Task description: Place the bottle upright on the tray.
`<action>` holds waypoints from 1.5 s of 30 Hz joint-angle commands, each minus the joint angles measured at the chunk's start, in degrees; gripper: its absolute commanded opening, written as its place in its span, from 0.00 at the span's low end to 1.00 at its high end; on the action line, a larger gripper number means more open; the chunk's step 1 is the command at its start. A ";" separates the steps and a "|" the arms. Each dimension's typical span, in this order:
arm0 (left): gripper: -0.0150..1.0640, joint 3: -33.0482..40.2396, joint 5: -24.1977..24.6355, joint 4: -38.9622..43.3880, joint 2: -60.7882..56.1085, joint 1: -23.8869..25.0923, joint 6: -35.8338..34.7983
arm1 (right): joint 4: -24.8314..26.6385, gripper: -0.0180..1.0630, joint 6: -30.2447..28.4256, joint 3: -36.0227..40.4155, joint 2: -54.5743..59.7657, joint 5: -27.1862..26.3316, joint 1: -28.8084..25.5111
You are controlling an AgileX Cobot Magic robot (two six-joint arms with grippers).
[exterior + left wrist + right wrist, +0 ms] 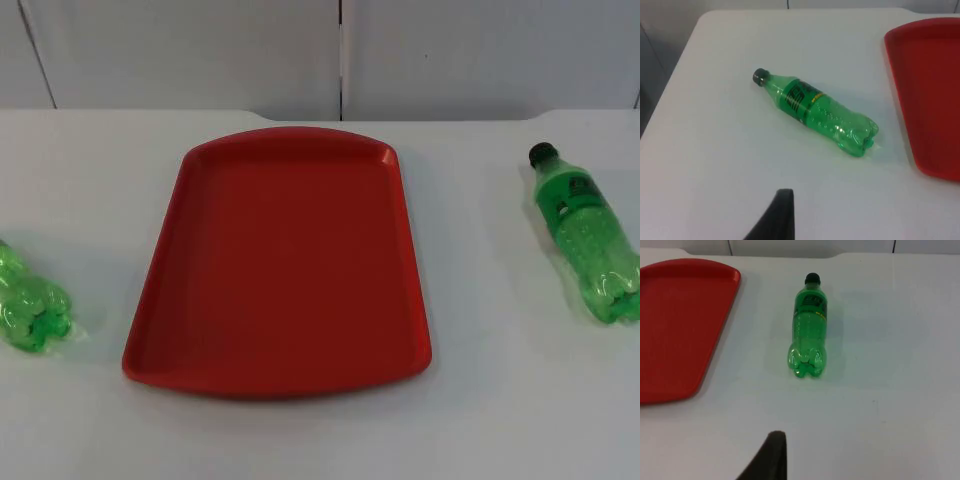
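The white table [300, 440] carries a red tray [280, 265] at its centre, with nothing on it. 2 green plastic bottles lie on their sides on the table, well apart from the tray: the left bottle [815, 111] on the left arm's side, the right bottle [588, 232] on the right arm's side, each with a dark cap [812, 277]. Both bottles look transparent and empty, so judge them light, thin-walled and prone to rolling or denting under hard pressure. The best hold is judged to be across the labelled upper body, where the wall is straight. For both the left gripper and the right gripper, whether the fingers are apart or closed cannot be told; neither bottle is held.
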 commanded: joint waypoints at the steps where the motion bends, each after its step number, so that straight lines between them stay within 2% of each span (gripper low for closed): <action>1: 0.99 -1.09 -1.46 -0.32 -0.20 0.15 -0.09 | 0.02 0.99 0.11 -0.08 0.00 -0.43 -0.26; 5: 0.99 -3.43 -1.59 -1.18 1.69 0.15 -0.09 | 0.02 0.99 0.11 -0.08 0.00 -0.43 -0.26; 16: 0.99 -9.52 -8.24 -9.44 15.34 0.15 -0.09 | 0.02 0.99 0.11 -0.08 0.00 -0.43 -0.26; 25: 0.99 -16.86 -16.81 -15.39 32.72 0.15 -0.09 | 0.02 0.99 0.11 -0.08 0.00 -0.43 -0.26; 32: 0.99 -23.14 -17.84 -17.37 44.80 0.15 0.00 | 0.02 0.99 0.11 -0.08 0.00 -0.43 -0.26; 37: 0.99 -25.46 -21.06 -20.83 52.37 0.15 0.00 | 0.02 0.99 0.11 -0.08 0.00 -0.43 -0.26; 38: 0.99 -25.47 -23.21 -20.98 54.37 0.15 -0.22 | 0.02 0.99 0.11 -0.08 0.00 -0.43 -0.26; 41: 0.99 -25.47 -25.30 -19.19 56.26 0.15 -2.44 | 0.02 0.99 0.11 -0.08 0.00 -0.43 -0.26; 42: 0.99 -25.47 -26.50 -17.53 57.33 0.15 -5.70 | 0.02 0.99 0.11 -0.08 0.00 -0.43 -0.26; 45: 0.99 -25.47 -31.77 -16.62 60.05 0.15 -10.13 | 0.02 0.99 0.11 -0.08 0.00 -0.43 -0.26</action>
